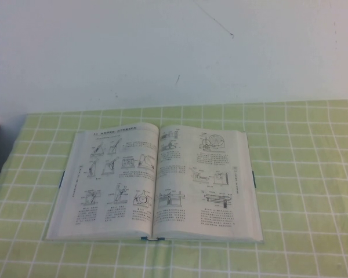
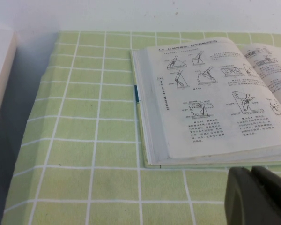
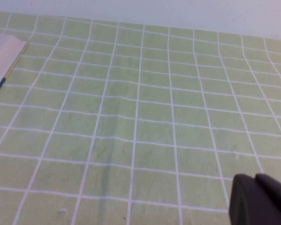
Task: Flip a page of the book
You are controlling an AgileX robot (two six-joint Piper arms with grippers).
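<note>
The book (image 1: 156, 182) lies open and flat on the green checked tablecloth (image 1: 301, 174), spine down the middle, thin blue cover edges showing at both sides. The right-hand page (image 1: 204, 179) lies flat, its outer edge near the blue cover edge. Bare cloth borders the book on every side.

The left gripper (image 2: 260, 197) hovers over the cloth just off the book's near left corner. The right gripper (image 3: 262, 201) hovers over bare cloth well right of the book. Finger spread of either gripper: closed.
</note>
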